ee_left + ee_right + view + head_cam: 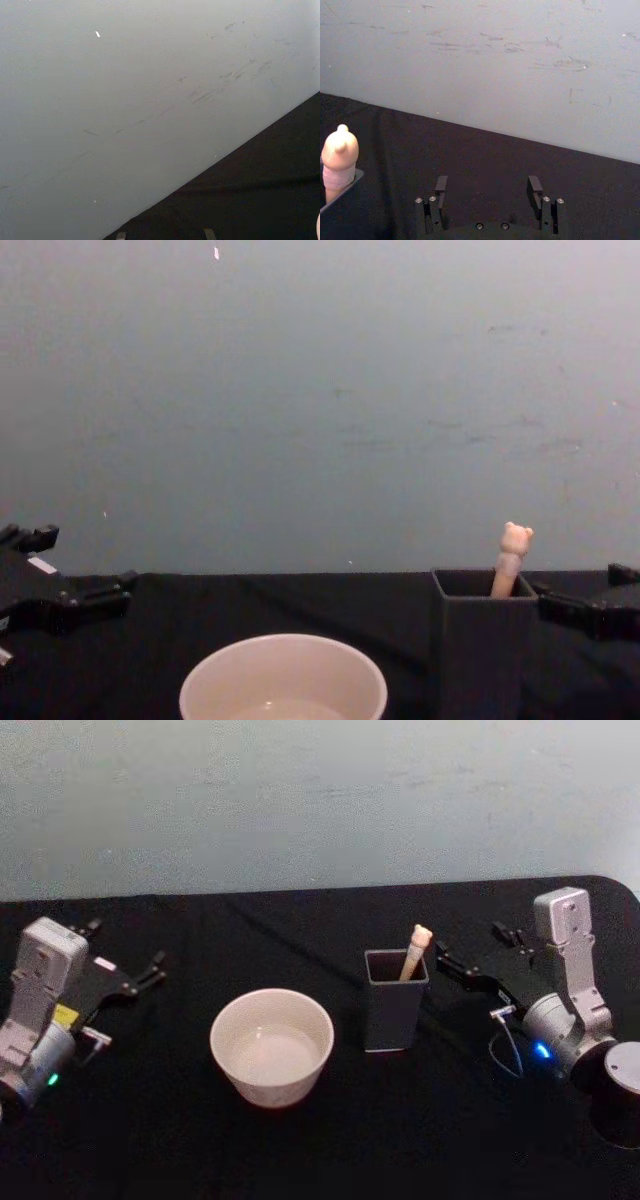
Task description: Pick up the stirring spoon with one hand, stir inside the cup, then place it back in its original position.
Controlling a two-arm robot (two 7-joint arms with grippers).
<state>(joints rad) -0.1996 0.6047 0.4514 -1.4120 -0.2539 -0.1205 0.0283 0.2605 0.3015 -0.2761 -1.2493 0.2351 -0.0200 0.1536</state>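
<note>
The stirring spoon (pixel 415 952) stands in the dark grey square holder (pixel 395 1000) at the table's middle right; its beige bear-topped handle (pixel 512 558) sticks out and its bowl is hidden inside. The cream-white cup (pixel 272 1045) sits left of the holder, a little nearer to me. My right gripper (pixel 468 946) rests open just right of the holder, apart from the spoon. In the right wrist view its fingers (pixel 441 185) stand wide apart, with the spoon top (pixel 339 150) off to one side. My left gripper (pixel 125 946) lies open at the far left, away from the cup.
A black cloth (pixel 320 1140) covers the table, and a pale grey wall (pixel 320 800) rises behind its far edge. There is free room between cup and left gripper and in front of the holder. A thin cable (pixel 505 1045) hangs near the right wrist.
</note>
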